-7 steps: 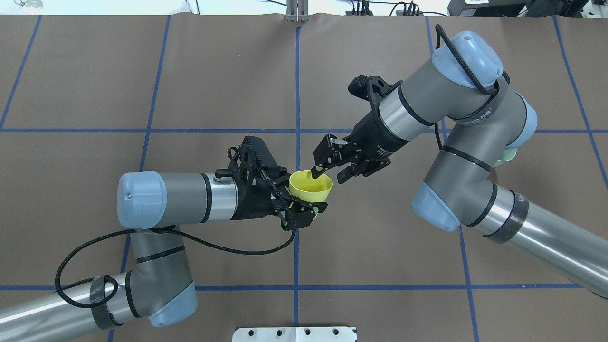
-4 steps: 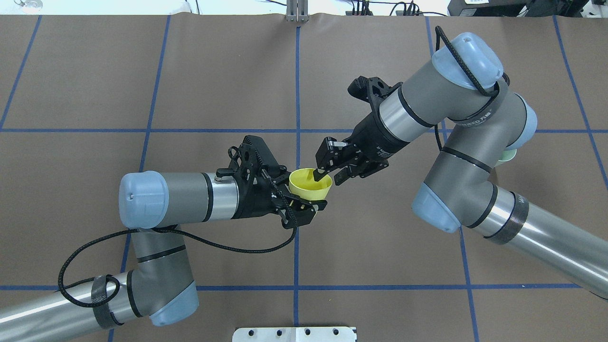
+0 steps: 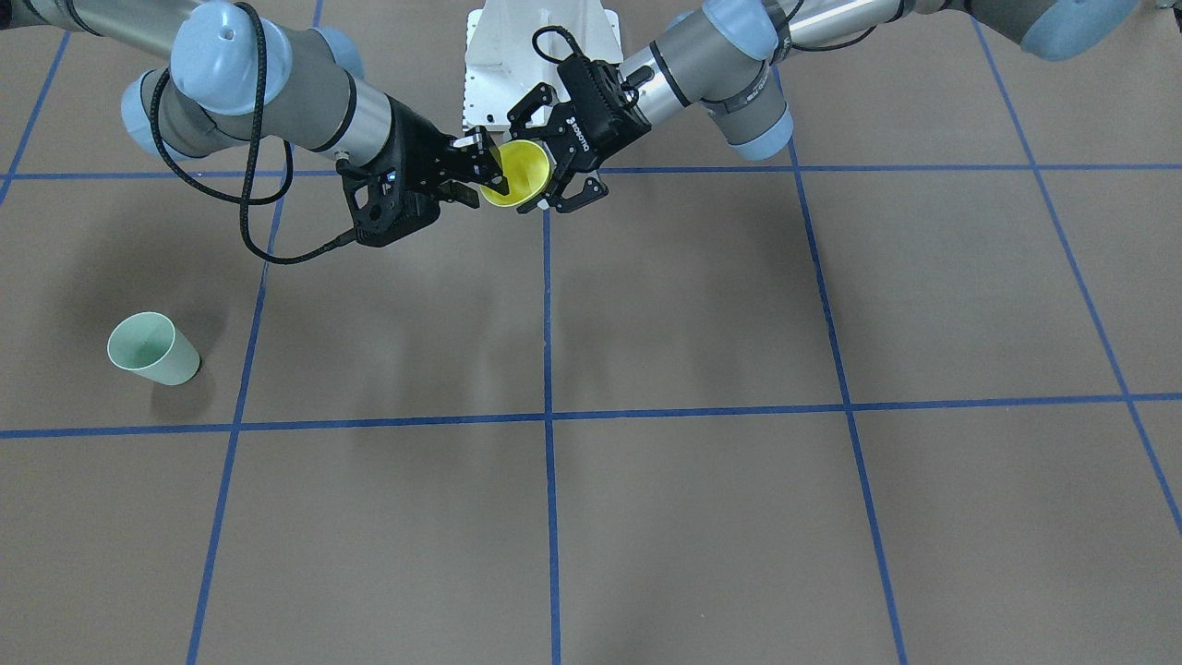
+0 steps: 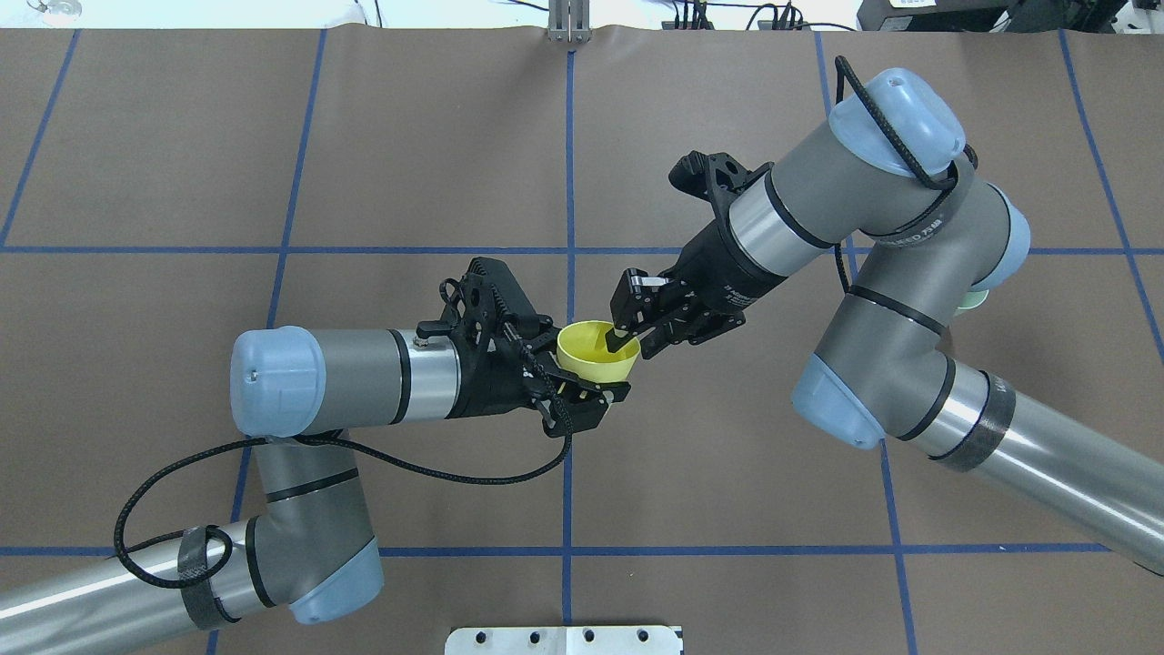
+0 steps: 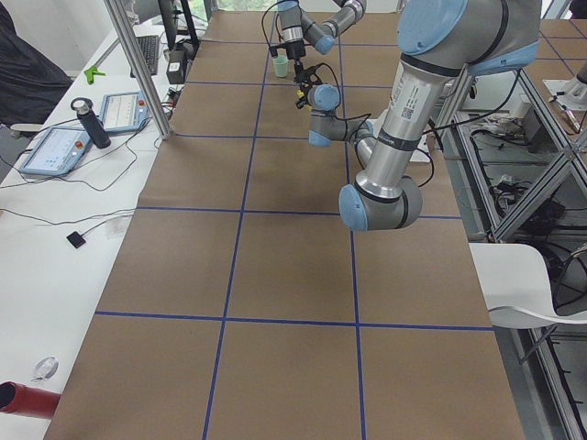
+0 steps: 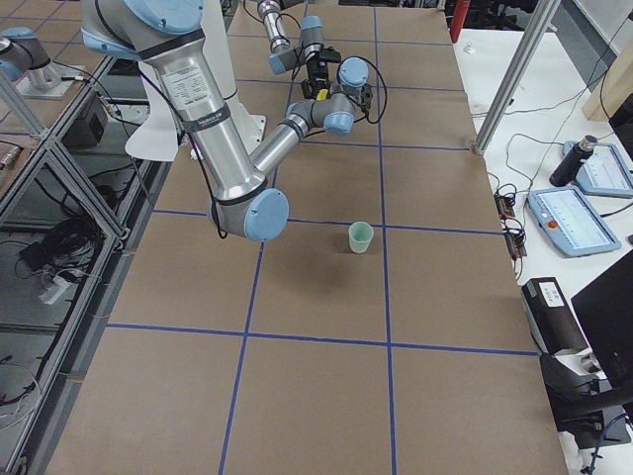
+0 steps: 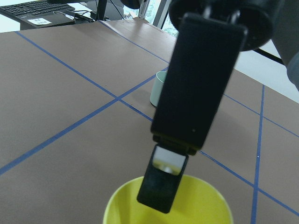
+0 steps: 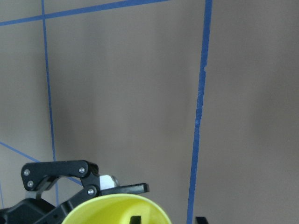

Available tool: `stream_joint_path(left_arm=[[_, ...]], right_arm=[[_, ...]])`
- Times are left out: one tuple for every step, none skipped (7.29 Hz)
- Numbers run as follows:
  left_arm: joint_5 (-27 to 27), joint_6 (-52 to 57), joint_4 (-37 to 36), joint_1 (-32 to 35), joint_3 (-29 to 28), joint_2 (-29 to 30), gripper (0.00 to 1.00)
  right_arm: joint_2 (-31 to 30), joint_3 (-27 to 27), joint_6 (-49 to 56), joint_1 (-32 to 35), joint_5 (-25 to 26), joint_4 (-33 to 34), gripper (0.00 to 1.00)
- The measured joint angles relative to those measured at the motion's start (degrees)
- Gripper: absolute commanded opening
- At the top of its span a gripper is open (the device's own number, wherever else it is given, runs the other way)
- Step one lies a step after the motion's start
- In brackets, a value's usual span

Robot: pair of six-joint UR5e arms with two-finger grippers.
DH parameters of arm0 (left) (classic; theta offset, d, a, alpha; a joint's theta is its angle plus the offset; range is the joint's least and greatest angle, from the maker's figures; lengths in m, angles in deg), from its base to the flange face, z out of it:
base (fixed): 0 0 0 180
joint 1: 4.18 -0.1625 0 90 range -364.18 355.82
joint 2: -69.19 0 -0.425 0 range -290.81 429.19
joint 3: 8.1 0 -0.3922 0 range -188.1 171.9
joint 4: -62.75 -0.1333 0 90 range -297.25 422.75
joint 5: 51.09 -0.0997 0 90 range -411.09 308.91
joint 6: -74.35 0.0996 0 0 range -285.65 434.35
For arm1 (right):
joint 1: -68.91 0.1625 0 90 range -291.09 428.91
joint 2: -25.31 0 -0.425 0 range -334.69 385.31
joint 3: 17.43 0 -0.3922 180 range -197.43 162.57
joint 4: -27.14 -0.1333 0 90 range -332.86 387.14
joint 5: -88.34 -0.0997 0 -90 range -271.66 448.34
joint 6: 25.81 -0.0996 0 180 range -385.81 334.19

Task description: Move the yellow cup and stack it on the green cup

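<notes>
Your left claw [image 4: 596, 387] stayed closed on the yellow cup [image 4: 587, 357], holding it above the tabletop [image 4: 727, 473]. Your right claw [image 4: 635, 347] moved closer, still open, with one finger inside the cup and one outside. So the hand-over was nearly ready. Far off, the green cup [image 3: 152, 348] stood waiting.

Arms: the left arm [image 4: 355, 382] and right arm [image 4: 818, 191] are grey tubes with polished silver sections and thin black rings at the joints.
Joint caps [image 4: 273, 382]: rounded, pale blue.
Cable [image 4: 409, 468]: black and braided, one along each arm; a black strap [image 4: 195, 582] binds the left one.
Grippers: the left gripper [image 4: 591, 364] and right gripper [image 4: 637, 346] are matte black, each with two slim fingers on open linkages.
Screws [image 8: 56, 171]: small, silver, set in the left gripper's links.
Lettering [image 4: 727, 289]: white, on the right gripper's body, too small to read.
Base plate [image 4: 564, 639]: white, with a row of dark holes.
</notes>
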Motion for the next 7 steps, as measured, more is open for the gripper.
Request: stream_joint_path(left_arm=[[0.0, 0.0, 0.0, 0.0, 0.0, 0.0, 0.0], [-0.2, 0.0, 0.0, 0.0, 0.0, 0.0, 0.0], [-0.6, 0.0, -0.1, 0.0, -0.1, 0.0, 0.0], [-0.8, 0.0, -0.1, 0.0, -0.1, 0.0, 0.0], [-0.8, 0.0, -0.1, 0.0, -0.1, 0.1, 0.0], [-0.9, 0.0, -0.1, 0.0, -0.1, 0.1, 0.0], [-0.9, 0.0, -0.1, 0.0, -0.2, 0.1, 0.0]], right_arm=[[-0.3, 0.1, 0.0, 0.0, -0.1, -0.1, 0.33], [-0.5, 0.2, 0.0, 0.1, -0.2, -0.1, 0.33], [-0.5, 0.2, 0.0, 0.1, -0.2, -0.1, 0.33], [-0.5, 0.3, 0.0, 0.0, -0.2, -0.1, 0.33], [-0.5, 0.3, 0.0, 0.0, -0.1, -0.1, 0.31], [-0.5, 0.3, 0.0, 0.0, -0.1, -0.1, 0.27], [-0.5, 0.3, 0.0, 0.0, -0.1, -0.1, 0.24]])
